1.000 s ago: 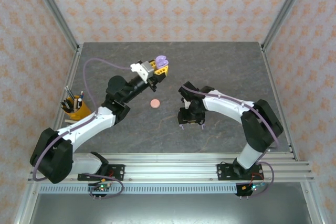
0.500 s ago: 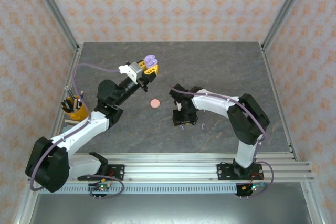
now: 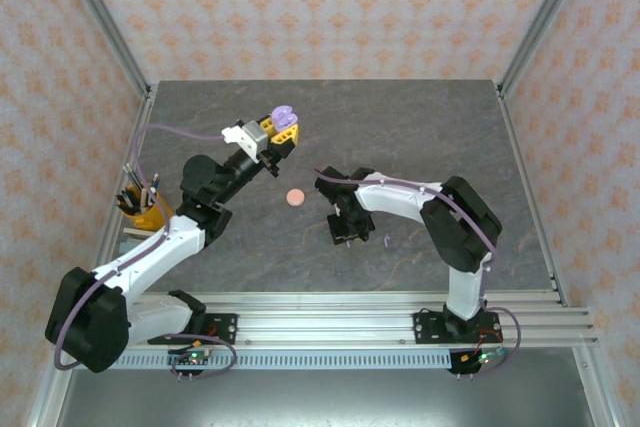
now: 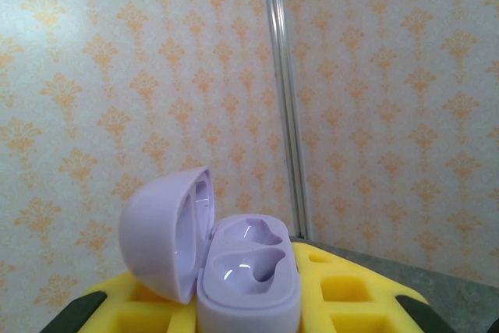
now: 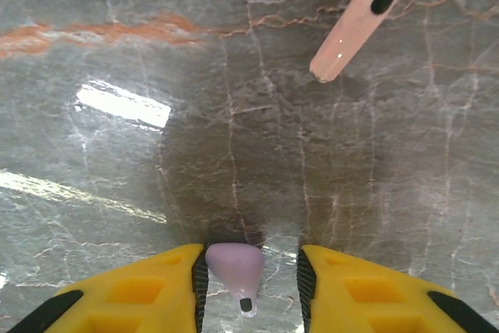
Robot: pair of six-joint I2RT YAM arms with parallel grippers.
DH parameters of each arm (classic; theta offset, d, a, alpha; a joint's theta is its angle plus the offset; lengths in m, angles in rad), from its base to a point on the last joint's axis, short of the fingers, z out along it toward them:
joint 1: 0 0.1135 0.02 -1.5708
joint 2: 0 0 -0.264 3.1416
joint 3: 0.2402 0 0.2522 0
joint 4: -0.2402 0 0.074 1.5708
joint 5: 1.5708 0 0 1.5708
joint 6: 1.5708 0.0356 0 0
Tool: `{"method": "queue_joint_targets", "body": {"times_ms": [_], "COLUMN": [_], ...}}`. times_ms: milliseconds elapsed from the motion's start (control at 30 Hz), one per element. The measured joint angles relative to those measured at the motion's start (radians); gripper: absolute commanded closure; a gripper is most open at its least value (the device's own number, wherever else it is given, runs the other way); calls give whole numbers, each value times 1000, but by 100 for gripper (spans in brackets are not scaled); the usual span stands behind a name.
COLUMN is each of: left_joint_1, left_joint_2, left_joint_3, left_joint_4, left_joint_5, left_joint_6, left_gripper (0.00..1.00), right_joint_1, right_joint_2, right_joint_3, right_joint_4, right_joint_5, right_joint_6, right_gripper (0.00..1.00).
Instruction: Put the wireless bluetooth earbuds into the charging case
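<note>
My left gripper [image 3: 283, 127] is raised above the table's back left and shut on the lilac charging case [image 3: 284, 113]. That case [image 4: 249, 271] stands open between the yellow fingers, lid [image 4: 164, 232] swung left, both sockets empty. My right gripper [image 3: 345, 234] points down at the table middle. Its jaws stand open around a lilac earbud [image 5: 232, 261] that rests against the left pad, with a gap to the right pad. A pale pink earbud [image 5: 355, 25] lies just ahead of it. Another lilac earbud [image 3: 387, 240] lies on the table to the right.
A round pink case [image 3: 294, 197] lies shut on the dark stone table [image 3: 430, 137], between the two grippers. A yellow cup of pens [image 3: 145, 207] stands at the left edge. Metal frame posts rise at the back corners.
The left gripper carried the open lilac case leftward. The right gripper shifted left over the table, uncovering a lilac earbud on its right.
</note>
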Motion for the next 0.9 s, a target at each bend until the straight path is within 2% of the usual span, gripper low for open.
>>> {"method": "queue_joint_targets", "body": {"times_ms": [567,900], "left_joint_1": [0,0], "left_joint_2": [0,0], "left_joint_3": [-2,-2], "left_joint_4": [-19,-24], "left_joint_5": [0,0], "left_joint_6": [0,0], "left_gripper": [100,100], "right_joint_1": [-1,0], "right_joint_2": [16,12], "right_joint_3": [19,19], "right_joint_4": [-25,-27], "right_joint_5": [21,23], "right_joint_6": [26,37], "right_gripper": [77,79]}}
